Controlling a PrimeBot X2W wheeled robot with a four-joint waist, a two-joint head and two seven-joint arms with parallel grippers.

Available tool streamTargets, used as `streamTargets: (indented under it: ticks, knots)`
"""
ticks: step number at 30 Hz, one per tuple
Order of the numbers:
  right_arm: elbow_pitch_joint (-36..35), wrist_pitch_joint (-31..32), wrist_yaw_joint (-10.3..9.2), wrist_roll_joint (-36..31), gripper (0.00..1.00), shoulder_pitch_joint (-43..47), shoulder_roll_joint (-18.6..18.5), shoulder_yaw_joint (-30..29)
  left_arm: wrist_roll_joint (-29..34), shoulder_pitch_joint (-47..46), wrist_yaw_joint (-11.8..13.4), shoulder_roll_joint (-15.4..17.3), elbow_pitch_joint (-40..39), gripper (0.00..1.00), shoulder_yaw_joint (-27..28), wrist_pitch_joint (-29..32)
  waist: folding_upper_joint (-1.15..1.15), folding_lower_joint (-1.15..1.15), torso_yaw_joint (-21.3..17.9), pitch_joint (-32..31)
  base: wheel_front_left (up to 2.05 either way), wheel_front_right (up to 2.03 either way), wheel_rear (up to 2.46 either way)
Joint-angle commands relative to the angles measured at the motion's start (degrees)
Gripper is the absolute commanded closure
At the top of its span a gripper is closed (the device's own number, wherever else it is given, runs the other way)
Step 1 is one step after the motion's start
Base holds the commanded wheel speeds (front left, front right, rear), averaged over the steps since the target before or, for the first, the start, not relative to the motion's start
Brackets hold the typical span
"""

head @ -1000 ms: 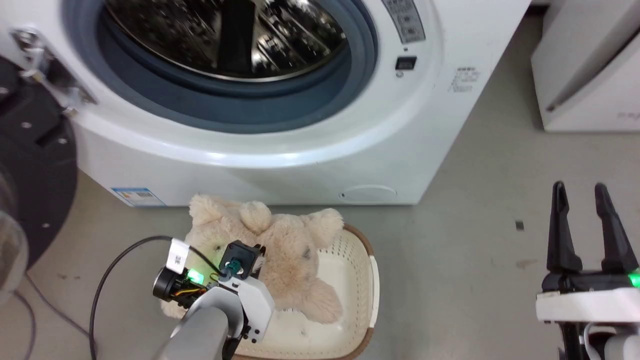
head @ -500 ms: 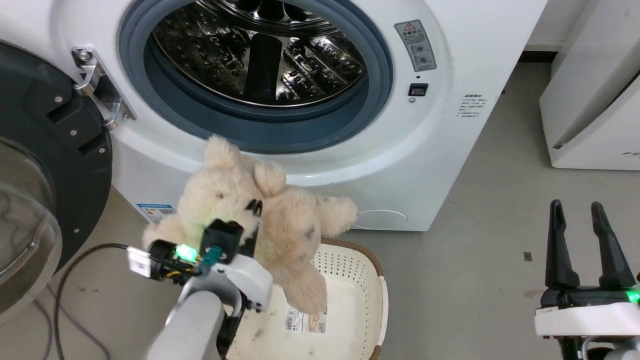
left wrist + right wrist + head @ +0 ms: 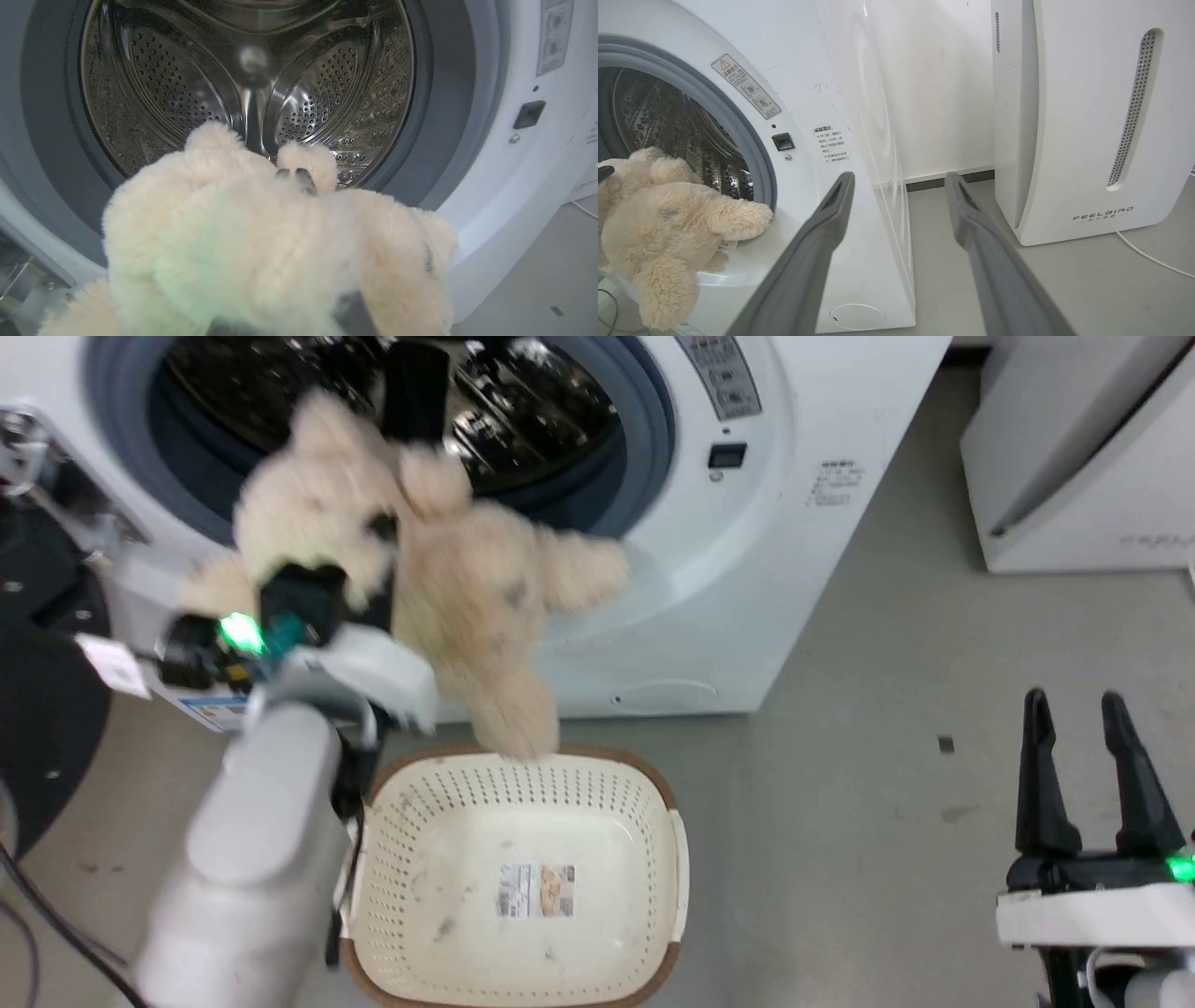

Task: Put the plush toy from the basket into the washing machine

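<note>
The cream-beige plush toy (image 3: pixel 448 569) hangs in the air before the washing machine (image 3: pixel 747 541), level with the lower edge of its round grey port. My left gripper (image 3: pixel 378 569) is shut on the plush toy (image 3: pixel 261 247), fingers sunk in the fur with dark fingertips (image 3: pixel 299 176) poking out. The steel drum (image 3: pixel 247 74) lies straight ahead. One hind leg dangles just above the far rim of the basket (image 3: pixel 653 784), whose label sticker shows on its bottom. The plush toy (image 3: pixel 663 224) also appears at the port in the right wrist view. My right gripper (image 3: pixel 1078 719) stands open at the lower right, holding nothing.
The black-framed door (image 3: pixel 37 644) stands swung open at the left. A white appliance marked FEELBIRD (image 3: pixel 1092 116) stands right of the washer, a cable (image 3: pixel 1153 256) trailing on the floor beside it. Bare grey floor (image 3: pixel 840 784) lies between the basket and my right gripper.
My left gripper has lifted the plush toy out of the basket and up to the washer's port. The head camera has shifted. The right gripper has stayed put.
</note>
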Motion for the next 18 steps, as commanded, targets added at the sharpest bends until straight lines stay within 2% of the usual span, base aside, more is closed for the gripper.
streamTargets:
  ticks: [1, 11, 18]
  knots:
    - [-0.4, -0.2, 0.03, 0.3, 0.0, -1.6, 0.0, 0.1, -0.2, -2.9, -0.3, 0.6, 0.6, 1.0, 0.7, -0.4, 0.0, 0.0, -1.8, 3.0, 0.0, 0.0, 0.0]
    - [-1.7, -0.2, 0.03, 1.7, 0.0, -7.5, 0.0, 1.2, 0.5, -19.0, -1.2, 4.5, 7.8, 1.0, 4.4, -0.4, 0.0, 0.0, -7.6, 14.3, 0.0, 0.0, 0.0]
    - [-2.3, -0.2, 0.03, 3.4, 0.0, -9.5, 0.0, 1.5, 1.3, -26.1, -1.0, 7.4, 10.5, 1.0, 6.2, -0.4, 0.0, 0.0, -11.5, 19.8, 0.0, 0.0, 0.0]
